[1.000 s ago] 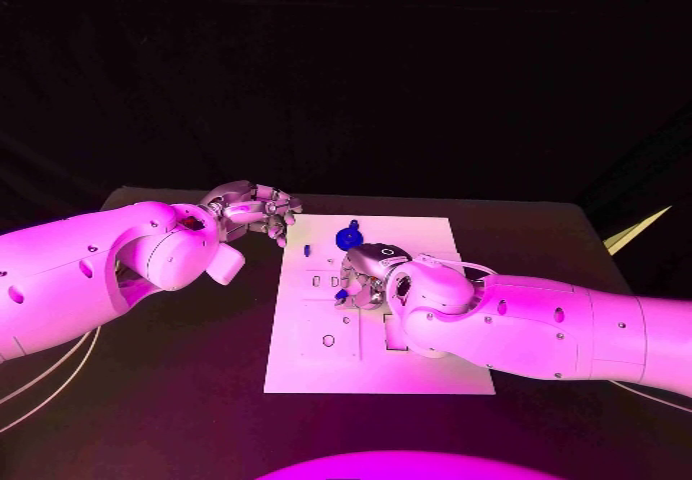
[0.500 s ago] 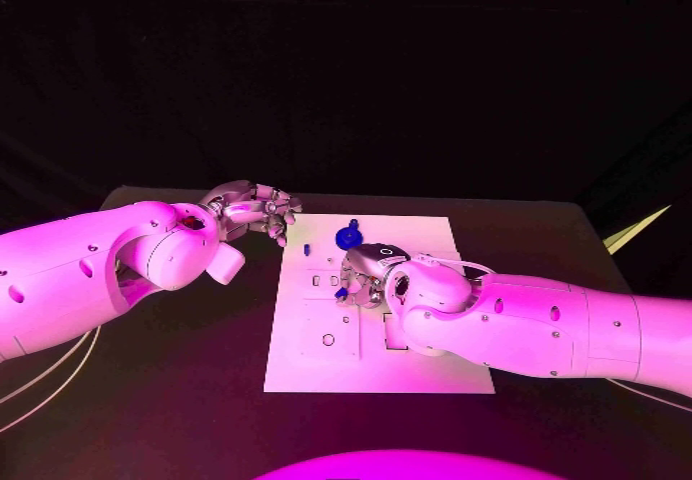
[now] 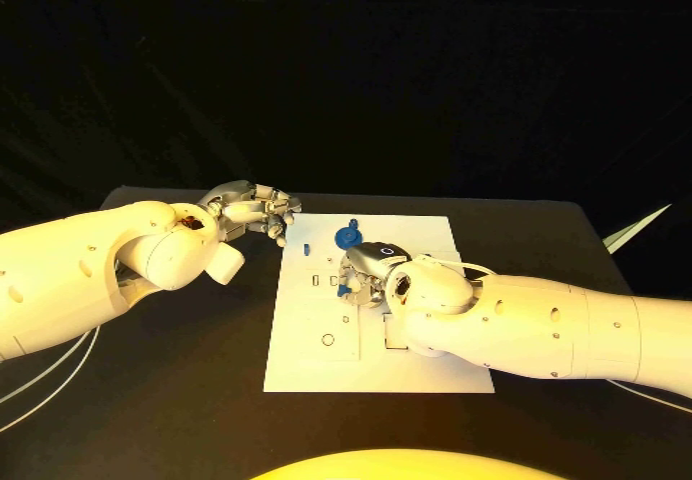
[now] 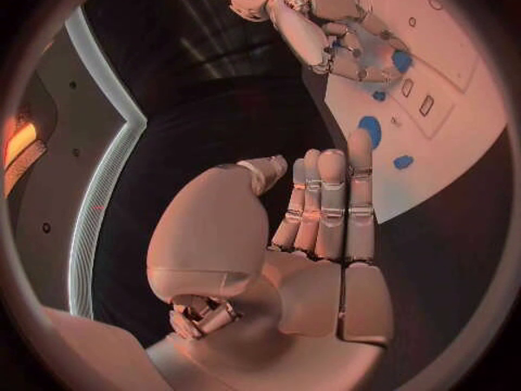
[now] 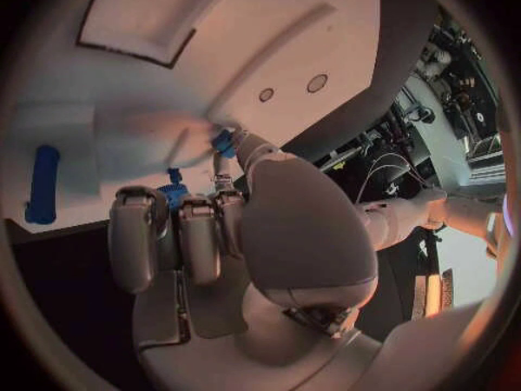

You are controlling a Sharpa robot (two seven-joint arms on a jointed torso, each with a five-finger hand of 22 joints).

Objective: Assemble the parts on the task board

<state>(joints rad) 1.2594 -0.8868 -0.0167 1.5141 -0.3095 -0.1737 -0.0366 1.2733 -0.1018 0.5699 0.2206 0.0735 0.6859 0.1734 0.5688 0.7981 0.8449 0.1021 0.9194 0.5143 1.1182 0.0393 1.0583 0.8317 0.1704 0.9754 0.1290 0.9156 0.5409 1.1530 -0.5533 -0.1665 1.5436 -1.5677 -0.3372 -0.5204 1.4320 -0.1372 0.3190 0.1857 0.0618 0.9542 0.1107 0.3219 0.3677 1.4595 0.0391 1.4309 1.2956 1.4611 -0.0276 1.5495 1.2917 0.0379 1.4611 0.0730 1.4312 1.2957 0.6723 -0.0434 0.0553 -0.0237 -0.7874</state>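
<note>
Fingers (image 5: 233, 143) of your right hand (image 3: 372, 268) are working low on the task board (image 3: 433, 240), in the middle of the frame in the head view. In the right wrist view the thumb and a finger hold a small blue part (image 5: 222, 139) above the white surface, and a second small blue piece (image 5: 173, 195) sits between the curled fingers and the board.

Your left hand (image 3: 257, 208) hovers at the upper left corner of the board, over the dark bench (image 3: 173, 400). In the left wrist view its fingers (image 4: 328, 204) are stretched out, close together, and they hold nothing.

About the progress, you are in the middle of the job, in my judgement. On the board you see a round blue part (image 3: 348, 238) in the upper middle of the head view, just above the right hand, and a little blue piece (image 3: 309, 244) to its left, near the board's upper left edge. The right wrist view also shows a long blue bar (image 5: 42, 185) at the left of that picture, lying on the board. Whether these are already seated in their places or only lying loose, the pictures do not tell.

Several pockets and holes of the board look unfilled, for example the oval hole (image 3: 329, 340) in the lower left part. So more parts probably wait for placing after the one in the right hand.
</note>
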